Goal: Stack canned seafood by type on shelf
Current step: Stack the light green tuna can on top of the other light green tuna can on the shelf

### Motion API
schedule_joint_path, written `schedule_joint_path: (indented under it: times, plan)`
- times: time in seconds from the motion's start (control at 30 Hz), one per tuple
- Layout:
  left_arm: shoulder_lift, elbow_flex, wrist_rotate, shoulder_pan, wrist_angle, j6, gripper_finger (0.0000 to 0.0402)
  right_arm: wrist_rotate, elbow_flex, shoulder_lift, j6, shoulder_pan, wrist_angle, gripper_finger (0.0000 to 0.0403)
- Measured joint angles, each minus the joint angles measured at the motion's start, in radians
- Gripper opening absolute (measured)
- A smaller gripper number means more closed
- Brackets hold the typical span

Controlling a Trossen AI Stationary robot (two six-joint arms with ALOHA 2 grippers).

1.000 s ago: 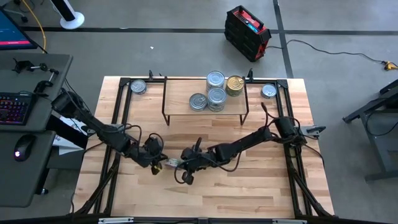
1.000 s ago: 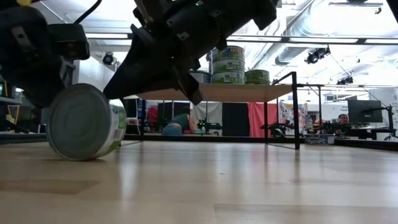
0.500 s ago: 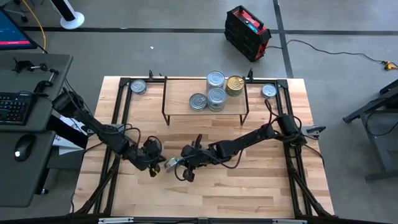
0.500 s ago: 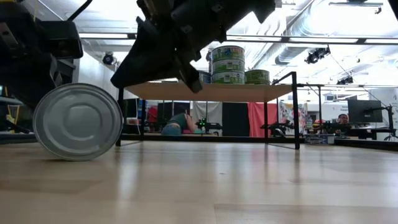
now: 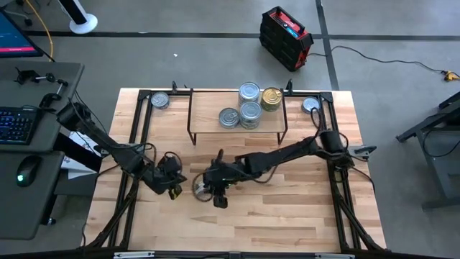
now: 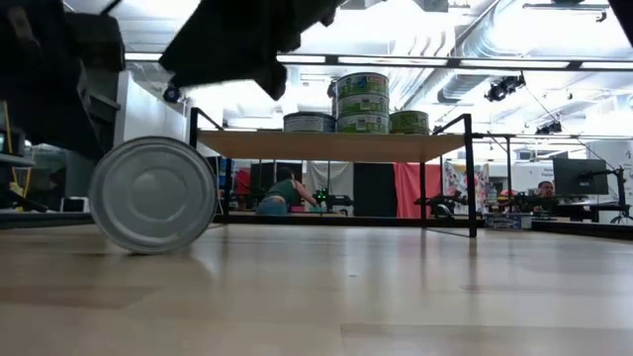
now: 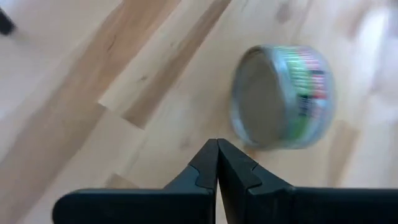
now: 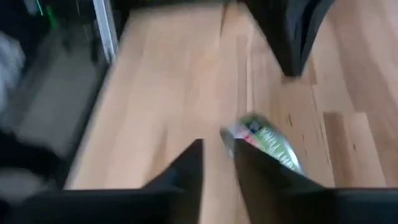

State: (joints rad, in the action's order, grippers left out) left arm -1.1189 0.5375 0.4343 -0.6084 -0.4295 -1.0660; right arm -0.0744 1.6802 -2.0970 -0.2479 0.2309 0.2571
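A tin (image 5: 200,188) stands on its edge on the table (image 5: 287,216), free of both grippers. The left gripper (image 7: 217,163) at its 9 o'clock is closed. The right gripper (image 8: 217,155) is slightly open

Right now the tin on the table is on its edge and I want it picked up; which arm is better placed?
Probably right: the right gripper hangs directly by the tin, fingers slightly parted. The left gripper is shut and farther off.
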Motion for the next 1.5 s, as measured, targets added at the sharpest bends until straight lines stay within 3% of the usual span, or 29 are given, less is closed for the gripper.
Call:
schedule_joint_path:
  times: [0.13,0.27,0.43,0.67,0.87,0.97,1.1,1.17,1.33,1.5]
  plan:
    - [0.018,0.002,0.077,-0.076,0.028,-0.14,0.0,-0.001,0.182,-0.092,0.143,-0.015,0.203,0.0168]
    - [0.011,0.001,0.191,-0.173,0.049,-0.287,0.0001,0.067,0.358,-0.186,0.261,-0.037,0.377,0.0253]
    - [0.01,0.001,0.26,-0.255,0.083,-0.386,0.0001,0.035,0.514,-0.273,0.404,-0.055,0.546,0.0296]
    - [0.01,0.0,0.263,-0.284,0.174,-0.409,0.0001,-0.004,0.538,-0.312,0.498,-0.054,0.604,0.0288]
    - [0.009,0.001,0.274,-0.279,0.176,-0.395,0.0001,0.081,0.473,-0.31,0.463,-0.054,0.563,0.0258]
    - [0.009,0.001,0.281,-0.263,0.16,-0.385,0.0001,0.093,0.463,-0.31,0.458,-0.053,0.554,0.0217]
    - [0.009,0.001,0.285,-0.235,0.158,-0.33,0.0001,0.093,0.479,-0.309,0.403,-0.045,0.554,0.0114]
    - [0.009,0.001,0.285,-0.225,0.158,-0.314,0.0001,0.072,0.509,-0.3,0.368,-0.045,0.621,0.0108]
    - [0.009,0.001,0.285,-0.208,0.145,-0.273,0.0001,0.068,0.559,-0.168,0.28,-0.044,0.815,0.0108]
    - [0.009,0.001,0.285,-0.187,0.115,-0.212,0.0001,0.151,0.513,0.0,0.18,-0.033,0.944,0.0108]
